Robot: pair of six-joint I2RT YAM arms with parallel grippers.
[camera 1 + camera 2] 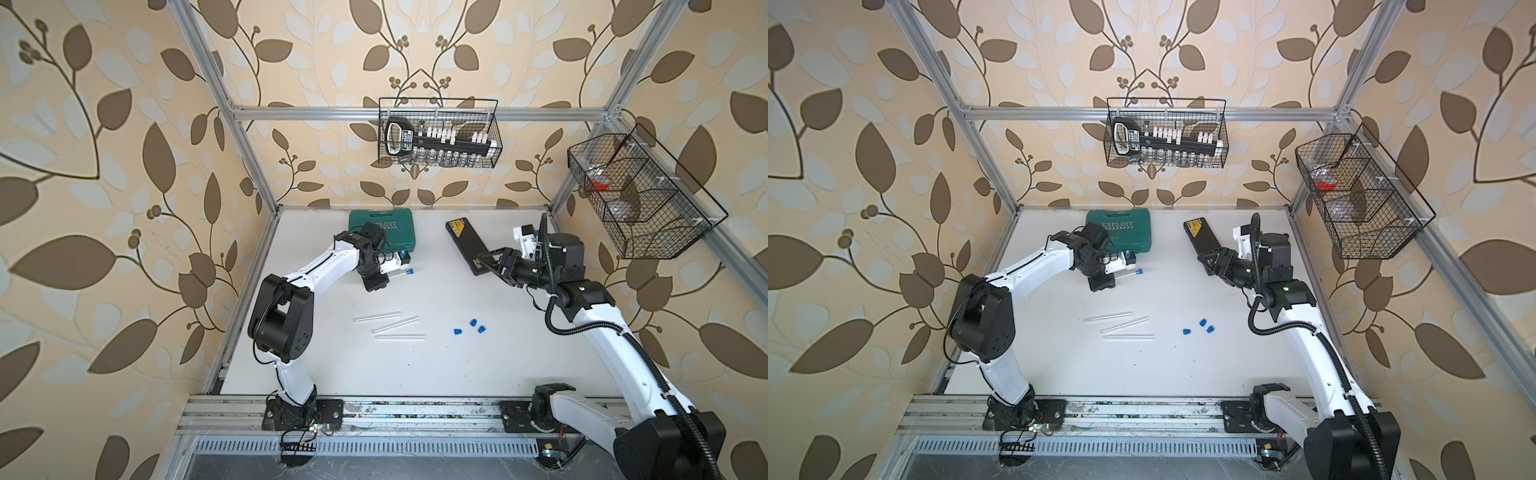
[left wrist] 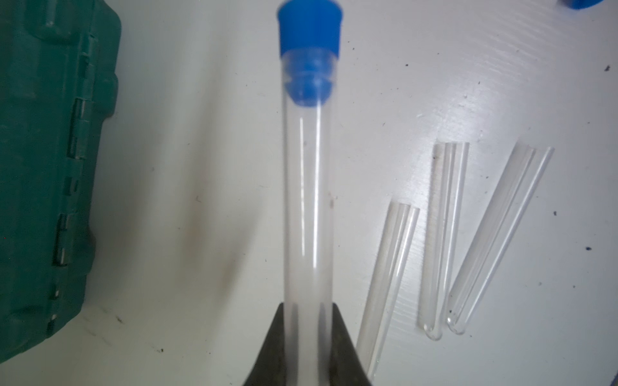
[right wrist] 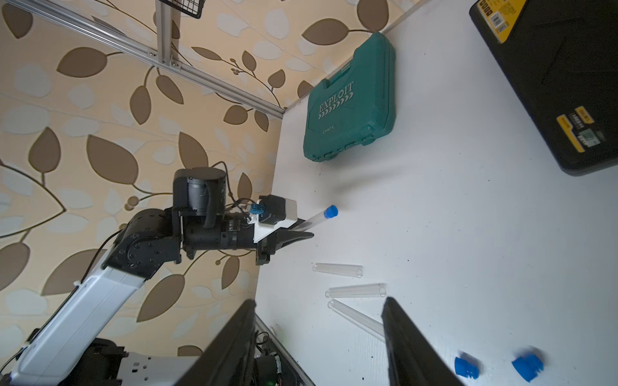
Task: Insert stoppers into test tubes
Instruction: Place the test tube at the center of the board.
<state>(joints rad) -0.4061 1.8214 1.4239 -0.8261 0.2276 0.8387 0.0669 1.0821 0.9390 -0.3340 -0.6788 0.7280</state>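
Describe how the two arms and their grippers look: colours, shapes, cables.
Both arms have white shell links and bulky black joints. The left arm carries thin black wires; the right arm has a black ribbed hose alongside. The left gripper and right gripper have black fingers tapering to points. A white bracket with a blue plug sits on the left wrist.

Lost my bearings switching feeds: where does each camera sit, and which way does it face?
Top views: high above the arm bases, looking down toward the back wall; left arm and right arm show.
Left wrist: behind the left gripper, which is shut on the stoppered tube; only fingertips show.
Right wrist: behind the open right gripper, facing across the table at the left arm.
All share three loose tubes.
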